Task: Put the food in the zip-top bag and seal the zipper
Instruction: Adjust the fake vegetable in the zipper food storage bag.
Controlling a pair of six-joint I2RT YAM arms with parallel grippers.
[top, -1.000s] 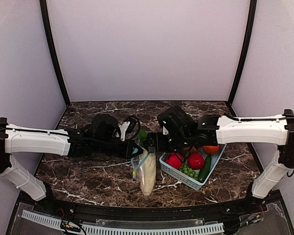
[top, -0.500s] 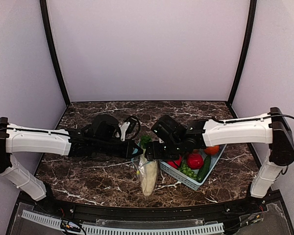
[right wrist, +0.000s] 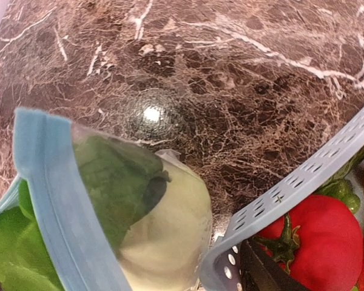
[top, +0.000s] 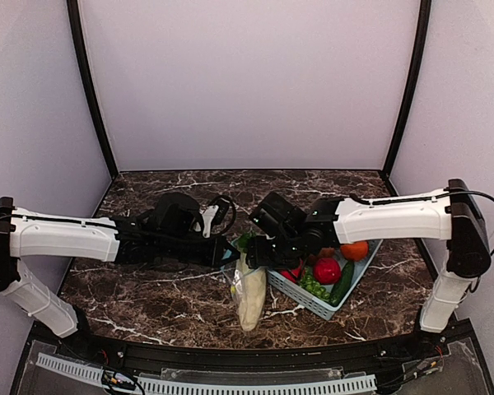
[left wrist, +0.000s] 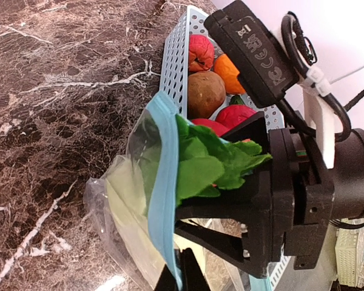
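The clear zip-top bag hangs at table centre with a cream squash inside. My left gripper is shut on its light blue zipper, holding the mouth up. A green leafy piece sticks half out of the mouth, and its lower part shows through the plastic. My right gripper is at the mouth with its jaws wide apart. The leaves lie on one finger, and the other finger is by the basket rim. In the top view the two grippers nearly meet.
The light blue lattice basket stands right of the bag, touching it. It holds red tomatoes, an orange, a brown potato, a cucumber and green grapes. Walls ring the marble table.
My right arm has moved slightly left at the bag's mouth, carrying the leafy piece down into it. The left arm has stayed put.
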